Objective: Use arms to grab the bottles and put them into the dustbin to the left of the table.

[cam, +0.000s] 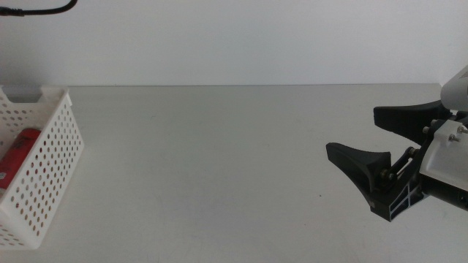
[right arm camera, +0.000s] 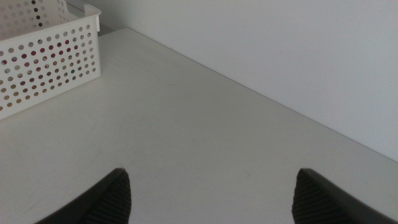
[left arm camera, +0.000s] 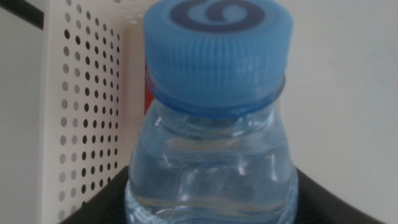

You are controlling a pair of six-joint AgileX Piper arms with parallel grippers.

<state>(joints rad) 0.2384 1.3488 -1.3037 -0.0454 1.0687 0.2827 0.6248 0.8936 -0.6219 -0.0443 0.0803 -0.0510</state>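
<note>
In the left wrist view a small clear water bottle with a blue cap fills the picture. It stands upright between my left gripper's dark jaws, which are shut on it right beside the white perforated dustbin. The left arm is out of the middle view. The dustbin stands at the table's left edge with a red can lying inside. My right gripper is open and empty over the table's right side. The yellow-liquid bottle is out of view.
The off-white table stretches bare between the dustbin and the right gripper. A white wall runs along its far edge. The dustbin also shows far off in the right wrist view.
</note>
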